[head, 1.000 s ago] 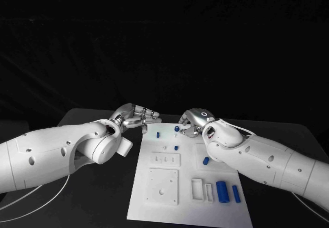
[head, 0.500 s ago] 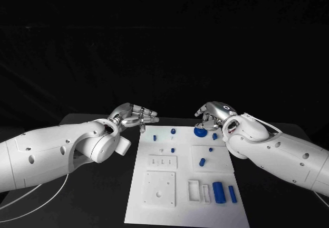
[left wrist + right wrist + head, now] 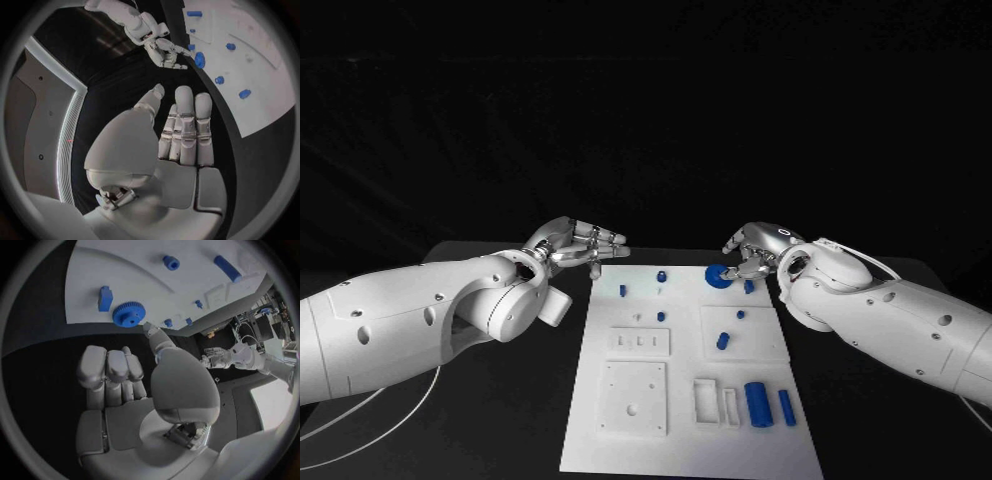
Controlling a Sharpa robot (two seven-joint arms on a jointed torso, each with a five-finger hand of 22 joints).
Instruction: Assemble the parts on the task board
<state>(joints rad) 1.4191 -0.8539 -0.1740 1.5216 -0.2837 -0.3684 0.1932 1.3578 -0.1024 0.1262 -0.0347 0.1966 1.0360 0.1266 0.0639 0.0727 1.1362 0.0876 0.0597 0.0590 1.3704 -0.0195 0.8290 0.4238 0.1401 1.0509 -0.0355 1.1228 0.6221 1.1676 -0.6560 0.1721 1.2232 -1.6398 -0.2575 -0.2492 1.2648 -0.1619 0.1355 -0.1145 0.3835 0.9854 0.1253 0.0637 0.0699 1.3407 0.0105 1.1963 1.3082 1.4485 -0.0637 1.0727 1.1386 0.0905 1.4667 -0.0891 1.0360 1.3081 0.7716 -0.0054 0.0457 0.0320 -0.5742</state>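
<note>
In the head view you see the white task board (image 3: pixel 689 370) running from the centre of the frame down to the bottom edge on the black table (image 3: pixel 502 400). Your left hand (image 3: pixel 577 245) sits just off the board's upper left corner, fingers apart and holding nothing. Your right hand (image 3: pixel 759 252) sits at the board's upper right corner, close beside a blue gear (image 3: pixel 718 276) lying there; from here you cannot tell whether the fingers touch it. Small blue parts (image 3: pixel 658 274) dot the upper half of the board, and two blue cylinders (image 3: pixel 772 405) lie side by side at its lower right. In the left wrist view your left hand (image 3: pixel 181 130) fills the middle with fingers straight and side by side, empty, over the dark table beside the board's edge (image 3: pixel 262 110); the right hand (image 3: pixel 164 50) shows near the top, beside the gear (image 3: pixel 199 59). In the right wrist view your right hand (image 3: pixel 125 375) has its fingers curled and holds nothing; the gear (image 3: pixel 129 314) lies flat on the board (image 3: pixel 150 275) just beyond the fingertips (image 3: pixel 150 330), with a small blue block (image 3: pixel 105 298) next to it.
</note>
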